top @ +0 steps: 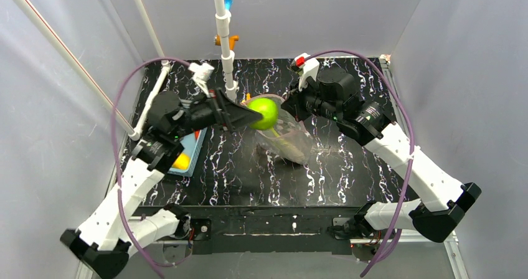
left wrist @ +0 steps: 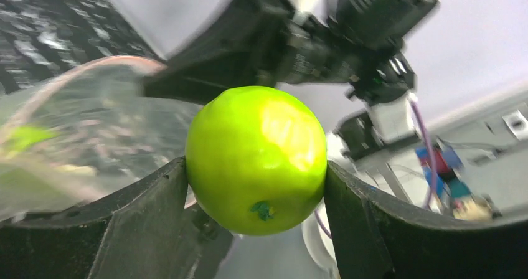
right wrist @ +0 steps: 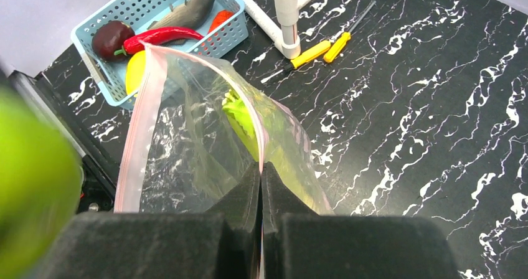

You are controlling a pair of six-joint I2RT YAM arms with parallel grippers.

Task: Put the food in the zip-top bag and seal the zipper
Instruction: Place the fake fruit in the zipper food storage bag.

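Observation:
My left gripper (top: pixel 256 118) is shut on the green apple (top: pixel 264 112), which fills the left wrist view (left wrist: pixel 256 159) between the two black fingers. It holds the apple in the air just above the open mouth of the clear zip-top bag (top: pixel 289 143). My right gripper (right wrist: pixel 261 167) is shut on the bag's mouth edge with its pinkish-red zipper (right wrist: pixel 138 124) and holds the bag (right wrist: pixel 205 136) up and open. The green-and-white leek (right wrist: pixel 240 120) lies inside the bag. The apple shows as a green blur in the right wrist view (right wrist: pixel 31 185).
A light-blue mesh basket (right wrist: pixel 115 80) stands left of the bag with a dark red piece (right wrist: pixel 111 37), red chili (right wrist: pixel 159 36), grey fish (right wrist: pixel 187 12) and yellow fruit (right wrist: pixel 134 73). Yellow-handled screwdrivers (right wrist: pixel 314 50) lie by a white post (top: pixel 225 42).

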